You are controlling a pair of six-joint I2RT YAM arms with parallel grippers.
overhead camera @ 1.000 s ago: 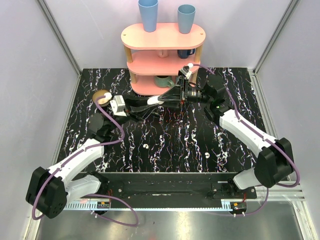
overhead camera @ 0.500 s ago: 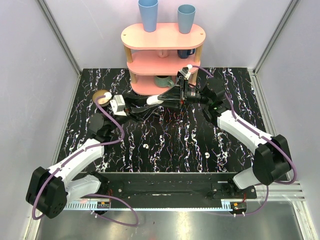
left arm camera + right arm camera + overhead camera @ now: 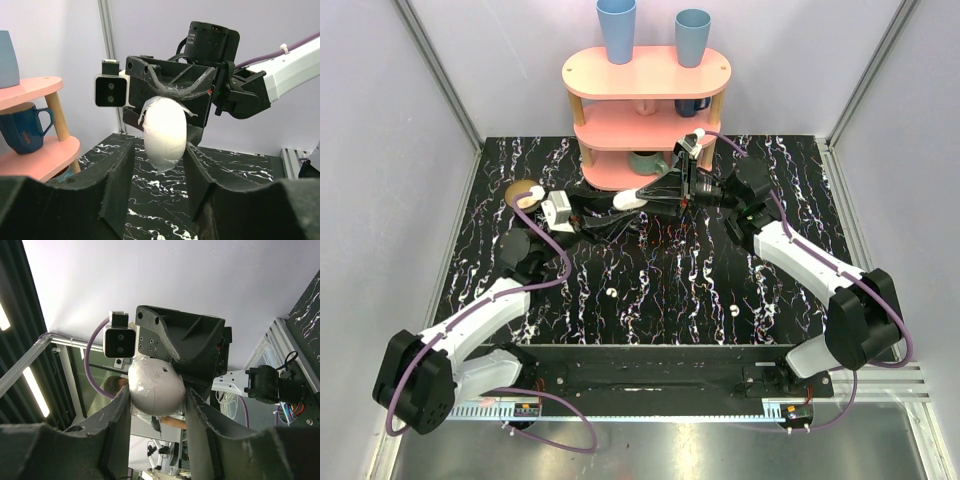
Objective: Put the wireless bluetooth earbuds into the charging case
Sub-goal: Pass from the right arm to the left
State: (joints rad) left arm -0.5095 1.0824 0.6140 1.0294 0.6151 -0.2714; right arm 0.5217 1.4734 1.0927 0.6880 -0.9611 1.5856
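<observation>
The charging case (image 3: 165,131), a white rounded pebble wrapped in clear tape, hangs above the table in front of the shelf. My right gripper (image 3: 157,395) is shut on it, both fingers pressed to its sides. My left gripper (image 3: 160,147) faces it from the other side. Its jaws stand open around the case's lower end, with a narrow gap showing on the left. In the top view the two grippers meet nose to nose, left gripper (image 3: 625,205) and right gripper (image 3: 655,193), at the case (image 3: 632,198). Two earbuds lie on the marble: one (image 3: 611,293), the other (image 3: 733,310).
A pink three-tier shelf (image 3: 647,72) stands at the back, close behind the grippers. It carries two blue cups (image 3: 617,28) on top, a navy mug (image 3: 24,131) and a green item (image 3: 647,161) lower down. A round tan object (image 3: 525,193) lies at the left.
My left jaws have opened off the charging case, which stays in the right gripper. The right arm's elbow has shifted slightly.
</observation>
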